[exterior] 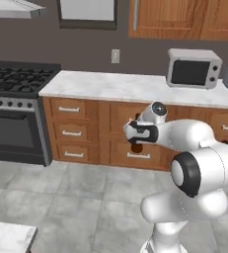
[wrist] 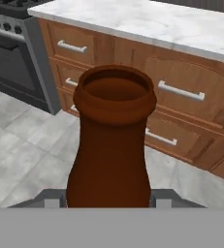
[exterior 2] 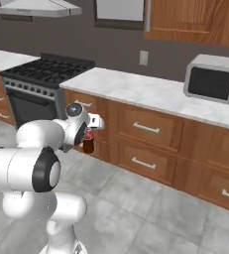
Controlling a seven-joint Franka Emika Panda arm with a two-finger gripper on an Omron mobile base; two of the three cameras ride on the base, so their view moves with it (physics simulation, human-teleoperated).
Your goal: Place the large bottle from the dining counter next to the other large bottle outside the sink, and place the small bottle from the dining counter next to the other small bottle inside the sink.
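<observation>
My gripper is shut on the large bottle, a dark-brown glass bottle whose open neck rises straight up the hand view. Grey fingertips press on both of its sides. In the left base view the bottle's base hangs below the hand, in mid-air in front of the wooden drawers. From the right base view the bottle with its red label hangs under the gripper. A white marble corner, probably the dining counter, lies at the lower left. The sink, the small bottle and the other large bottle are out of view.
Ahead runs a marble kitchen counter over wooden drawers. A microwave stands on it at the right, and a black stove with an oven is at the left. Grey tiled floor lies between the base and the cabinets.
</observation>
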